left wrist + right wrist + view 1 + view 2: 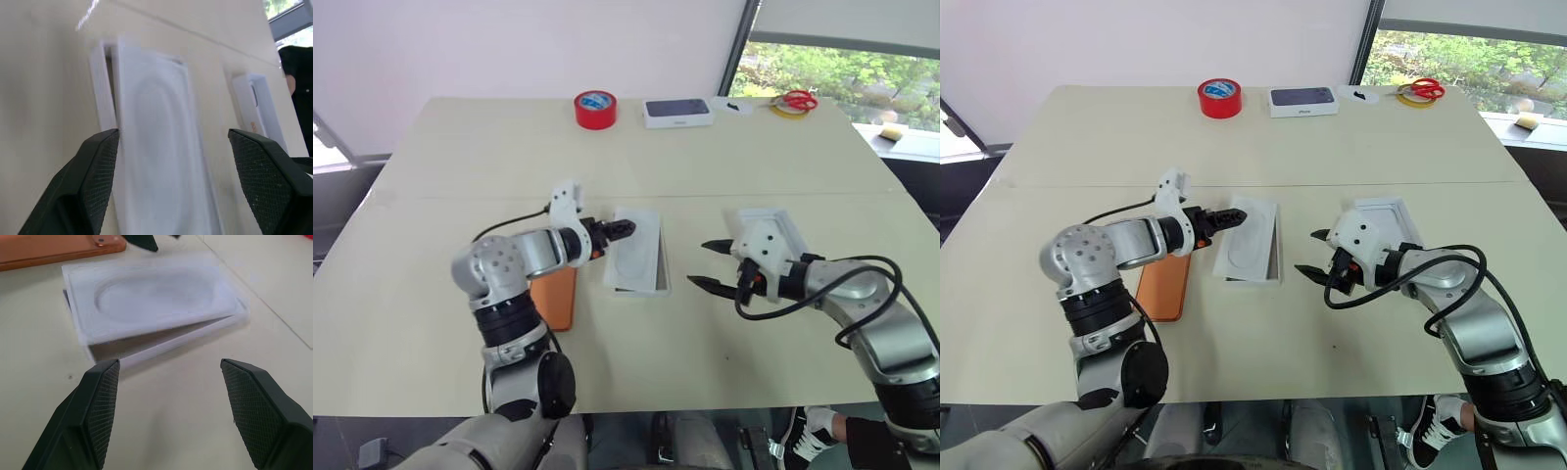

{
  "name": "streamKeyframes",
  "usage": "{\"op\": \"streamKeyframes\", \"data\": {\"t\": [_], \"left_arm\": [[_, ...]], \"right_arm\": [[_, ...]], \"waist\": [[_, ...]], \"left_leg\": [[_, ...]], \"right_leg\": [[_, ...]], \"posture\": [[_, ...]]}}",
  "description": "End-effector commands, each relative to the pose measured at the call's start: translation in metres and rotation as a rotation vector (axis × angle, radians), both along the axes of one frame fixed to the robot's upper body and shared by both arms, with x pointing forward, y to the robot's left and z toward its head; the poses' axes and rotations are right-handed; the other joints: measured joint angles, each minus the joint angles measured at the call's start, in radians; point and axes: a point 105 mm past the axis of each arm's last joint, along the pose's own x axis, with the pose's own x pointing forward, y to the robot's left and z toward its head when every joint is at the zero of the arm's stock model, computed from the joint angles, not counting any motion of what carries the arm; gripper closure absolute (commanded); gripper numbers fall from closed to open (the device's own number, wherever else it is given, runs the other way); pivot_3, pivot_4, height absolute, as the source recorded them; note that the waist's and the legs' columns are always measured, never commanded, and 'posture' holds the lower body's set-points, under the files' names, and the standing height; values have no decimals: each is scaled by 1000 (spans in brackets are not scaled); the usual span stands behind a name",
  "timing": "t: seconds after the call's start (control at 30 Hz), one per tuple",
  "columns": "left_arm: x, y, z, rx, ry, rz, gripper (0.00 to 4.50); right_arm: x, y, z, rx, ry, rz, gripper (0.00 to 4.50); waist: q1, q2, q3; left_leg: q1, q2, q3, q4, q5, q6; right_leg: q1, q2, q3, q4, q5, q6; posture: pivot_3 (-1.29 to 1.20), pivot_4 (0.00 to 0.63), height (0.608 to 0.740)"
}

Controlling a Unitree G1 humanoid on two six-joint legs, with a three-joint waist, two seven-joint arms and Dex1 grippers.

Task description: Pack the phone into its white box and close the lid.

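Observation:
The white box [161, 340] lies mid-table, with a flat white insert [636, 247] that has an oval recess resting askew on top of it. My left gripper [622, 231] is open just over the insert's left edge, its fingers [98, 166] spread wide with nothing held. The orange phone [556, 299] lies flat on the table left of the box, partly under my left forearm. To the right of the box, my right gripper [698, 264] is open and empty, pointing at the box. The white lid [1386, 217] lies behind the right wrist.
At the table's far edge are a red tape roll [595, 109], a white box with a dark-blue top [677, 113], red scissors [795, 101] and a small white item [732, 104]. A black cable loops around my right wrist [803, 294].

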Motion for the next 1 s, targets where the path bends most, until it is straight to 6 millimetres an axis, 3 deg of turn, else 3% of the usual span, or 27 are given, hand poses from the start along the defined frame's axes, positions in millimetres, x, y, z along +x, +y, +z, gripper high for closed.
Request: {"op": "streamKeyframes", "data": {"t": [0.03, 0.23, 0.33, 0.5, 0.63, 0.8, 1.0], "left_arm": [[0, 11, 16, -10, -65, 3, 627], [1, 24, 28, 7, -137, 22, 627], [1, 52, 34, 167, -311, 42, 591], [-16, 76, 20, 374, -475, -87, 591], [-38, 80, 9, 484, -581, -252, 591], [-60, 79, 6, 447, -628, -361, 591], [-73, 86, -5, 477, -592, -425, 591]], "right_arm": [[2, 8, 11, 20, -46, 25, 1032], [12, 14, 17, 26, -82, 23, 1032], [30, 24, 19, 18, -100, -22, 1942], [54, 45, 16, 1, -89, -80, 4477], [70, 65, 15, -14, -98, -102, 4477], [76, 94, 8, -86, -121, -45, 4477], [89, 104, -9, -162, -79, -47, 4477]], "waist": [[0, 0, 0], [1, 0, 0], [-12, 0, 0], [-25, 1, 0], [-22, 1, 0], [-23, 1, 0], [-27, 1, 0]], "left_leg": [[0, 0, 0, 0, 0, 0], [0, 0, 0, 0, 0, 0], [0, 0, 0, -1, 0, 0], [5, 1, 3, -5, 2, -3], [3, 1, 4, -3, 0, -1], [2, 1, 3, -3, -1, 1], [2, 1, 4, -4, -1, 1]], "right_leg": [[0, 0, 0, 0, 0, 0], [0, 0, 0, 0, 0, 0], [0, 0, 0, 0, 0, 0], [-1, 1, 3, 1, 0, -1], [-1, 0, 3, 1, 0, -1], [-2, -1, 2, 0, 0, -1], [-3, 0, 3, 1, 0, -1]], "posture": [[0, 150, 730], [0, 150, 730], [0, 150, 730], [0, 150, 730], [0, 150, 730], [0, 150, 730], [0, 150, 730]]}}
